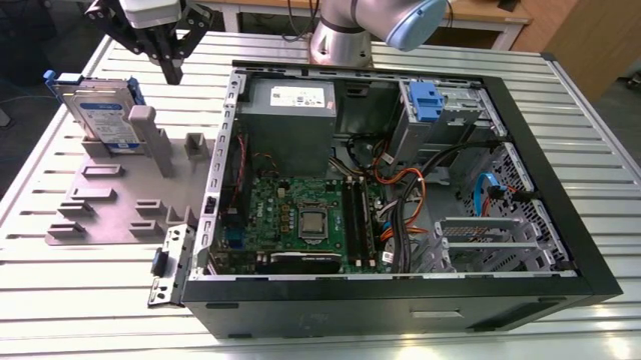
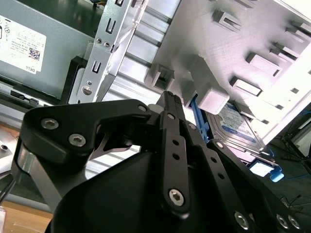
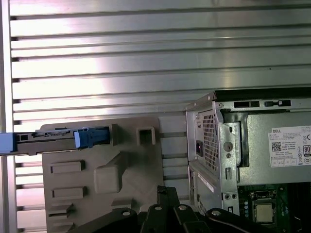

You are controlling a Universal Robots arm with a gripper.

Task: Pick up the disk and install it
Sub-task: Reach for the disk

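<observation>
jaws clenched, empty, over grey holder (image 1: 110, 196) | disk (image 1: 100, 114) upright in it | first wrist view: disk edge-on

You have a white sticker (image 1: 297, 95) on the power supply (image 1: 293, 124), with black print and, in the first wrist view, a small square code (image 3: 276, 146). The disk (image 1: 92, 101) bears a white-and-blue label (image 1: 104, 118); its wording can't be made out.

Exterior view: high and well back, angled down over the open black computer case (image 1: 350, 307) and grey plastic holder plate (image 1: 115, 191) on the ribbed metal table (image 1: 581, 112).
First wrist view: straight down, moderately near.
Second wrist view: close, slanting past the black gripper (image 2: 167, 97).
Shared: holder plate and case edge.
</observation>
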